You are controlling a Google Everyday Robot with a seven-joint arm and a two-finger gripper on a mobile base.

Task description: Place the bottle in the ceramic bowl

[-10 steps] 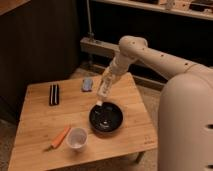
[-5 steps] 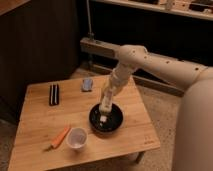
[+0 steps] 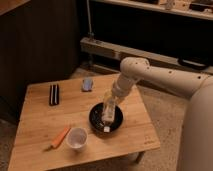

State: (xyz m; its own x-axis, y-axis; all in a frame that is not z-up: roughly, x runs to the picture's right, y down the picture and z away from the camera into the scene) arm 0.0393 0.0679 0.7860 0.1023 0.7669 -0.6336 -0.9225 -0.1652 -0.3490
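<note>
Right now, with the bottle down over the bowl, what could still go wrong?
The gripper holds the bottle upside down in the ceramic bowl. On release, the bottle might topple and roll over the shallow rim. The white cup stands close to the bowl's front left; a rolling bottle, or a bowl nudged as the arm withdraws, could knock it over.

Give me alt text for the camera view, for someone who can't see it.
A white robot arm reaches down over a wooden table, its gripper holding a pale bottle inside a black ceramic bowl. Nearby sit a white cup, an orange item, a dark flat object and a small blue-grey item.
</note>
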